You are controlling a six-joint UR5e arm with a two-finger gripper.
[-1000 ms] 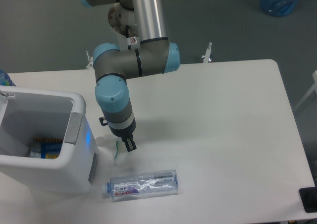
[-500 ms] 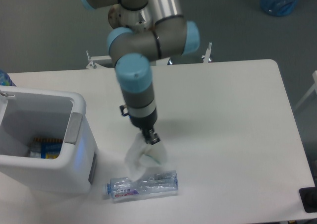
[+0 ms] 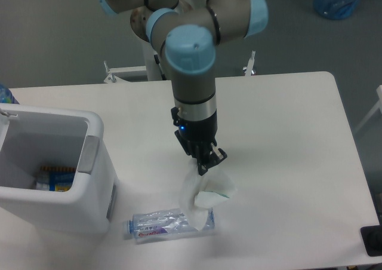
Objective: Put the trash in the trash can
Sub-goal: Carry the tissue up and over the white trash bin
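My gripper (image 3: 206, 163) hangs over the front middle of the table, shut on the top edge of a crumpled white plastic wrapper (image 3: 206, 191) with a thin green stripe. The wrapper dangles below the fingers, lifted, its lower part in front of the crushed clear plastic bottle (image 3: 161, 224). That bottle, with blue cap and purple-blue label, lies on its side near the table's front edge. The trash can (image 3: 95, 180), a large white bin with a grey panel on its right rim, stands at the left, well left of the gripper.
Inside the trash can lies some packaging (image 3: 57, 177) with blue and orange print. A blue bag (image 3: 337, 0) sits on the floor at the far right back. A dark object (image 3: 373, 240) shows at the right front corner.
The arm has swung right and risen, carrying the plastic wrapper away from beside the trash can to above the bottle's right end. The bottle has not moved.
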